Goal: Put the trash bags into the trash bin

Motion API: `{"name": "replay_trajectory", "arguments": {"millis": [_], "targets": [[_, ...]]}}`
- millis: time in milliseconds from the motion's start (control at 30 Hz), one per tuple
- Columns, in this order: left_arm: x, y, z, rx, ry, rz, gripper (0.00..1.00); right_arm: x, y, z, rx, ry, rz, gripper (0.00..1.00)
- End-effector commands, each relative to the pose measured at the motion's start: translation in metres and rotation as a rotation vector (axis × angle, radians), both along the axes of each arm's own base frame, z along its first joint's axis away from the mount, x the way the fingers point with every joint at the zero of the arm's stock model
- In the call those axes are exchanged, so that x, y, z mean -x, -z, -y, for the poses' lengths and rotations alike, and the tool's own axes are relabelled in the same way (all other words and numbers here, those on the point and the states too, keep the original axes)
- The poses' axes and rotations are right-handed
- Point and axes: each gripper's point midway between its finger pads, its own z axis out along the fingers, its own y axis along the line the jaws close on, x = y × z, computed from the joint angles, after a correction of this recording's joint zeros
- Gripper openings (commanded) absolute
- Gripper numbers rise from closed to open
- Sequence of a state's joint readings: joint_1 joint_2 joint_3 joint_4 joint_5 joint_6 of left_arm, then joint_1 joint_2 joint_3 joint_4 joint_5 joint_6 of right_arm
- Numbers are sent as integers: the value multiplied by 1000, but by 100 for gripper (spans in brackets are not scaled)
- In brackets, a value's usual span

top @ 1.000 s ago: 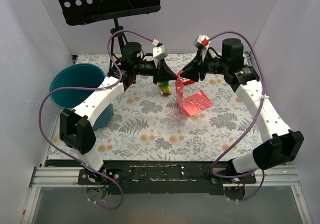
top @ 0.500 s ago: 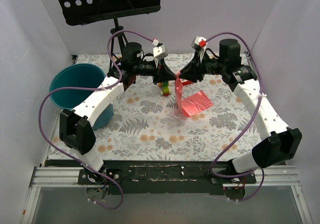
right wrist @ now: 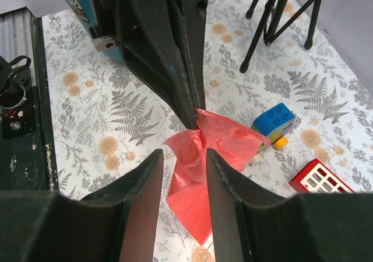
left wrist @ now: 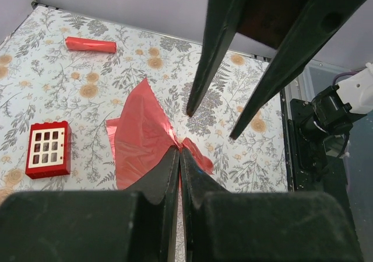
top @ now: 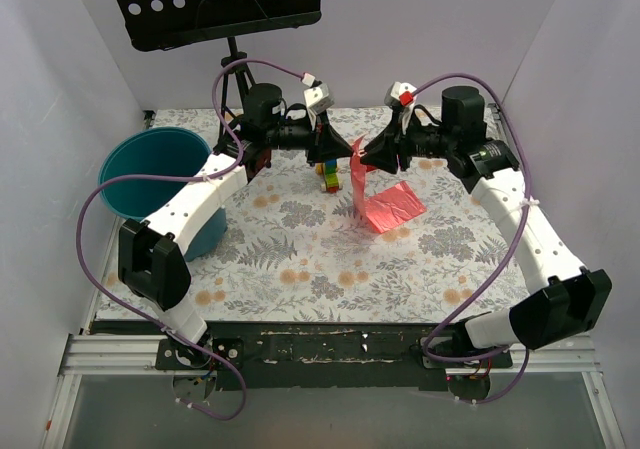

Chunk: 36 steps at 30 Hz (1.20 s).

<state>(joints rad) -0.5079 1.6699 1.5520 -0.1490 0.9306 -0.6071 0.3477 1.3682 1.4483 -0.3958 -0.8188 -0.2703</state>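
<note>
Pink-red film trash bag (top: 385,204) hangs from the left hand (top: 345,152), which is pinched tight on one top corner. Lower part of the bag lies spread on the floral desk (top: 300,259), right of centre. Right hand (top: 366,155) sits just beside that pinch, fingers partly apart, gripping nothing; can't tell whether a finger brushes the film. Teal trash bin (top: 150,132) stands at the desk's left edge, well apart from the bag. Coloured block stack (top: 328,177) is just beside the raised film. Red box with white squares (left wrist: 48,149) and red stick (left wrist: 90,44) lie on the desk, apart from the bag.
</note>
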Motion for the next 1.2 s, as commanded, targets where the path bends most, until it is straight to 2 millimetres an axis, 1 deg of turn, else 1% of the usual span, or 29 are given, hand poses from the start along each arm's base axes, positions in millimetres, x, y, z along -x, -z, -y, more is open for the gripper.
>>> {"name": "replay_trajectory", "arguments": {"millis": [0, 133, 300, 400, 467, 533, 600, 667, 700, 800, 900, 1000, 1167], "targets": [[17, -37, -1, 54, 50, 62, 0, -4, 8, -8, 0, -39, -3, 43], [21, -36, -1, 53, 70, 57, 0, -14, 6, -14, -8, -45, 4, 43], [22, -35, -2, 53, 75, 55, 0, -12, 7, -22, -9, -71, 1, 43], [23, -34, -2, 52, 78, 55, 3, -10, 9, -26, -8, -85, 1, 34], [23, -33, -2, 47, 84, 56, 8, -9, 10, -28, -10, -93, 1, 24], [22, -30, -2, 36, 82, 65, 13, -8, 9, -29, -14, -97, -3, 9], [21, -27, -3, 20, 77, 79, 15, -7, 6, -28, -17, -94, 3, 2], [17, -24, -4, 8, 67, 96, 15, -5, 5, -27, -18, -94, 4, 1], [17, -23, -5, 4, 68, 107, 14, -3, 5, -27, -17, -95, 1, 1], [16, -24, -4, 6, 71, 115, 5, 1, 5, -26, -20, -98, -4, 1], [16, -24, -4, 6, 79, 113, 1, 4, 7, -24, -21, -97, -11, 1], [16, -25, -4, 12, 86, 116, 0, 6, 9, -24, -20, -98, -18, 1], [17, -30, -4, 28, 90, 120, 0, 5, 11, -22, -17, -81, -22, 1]]}}
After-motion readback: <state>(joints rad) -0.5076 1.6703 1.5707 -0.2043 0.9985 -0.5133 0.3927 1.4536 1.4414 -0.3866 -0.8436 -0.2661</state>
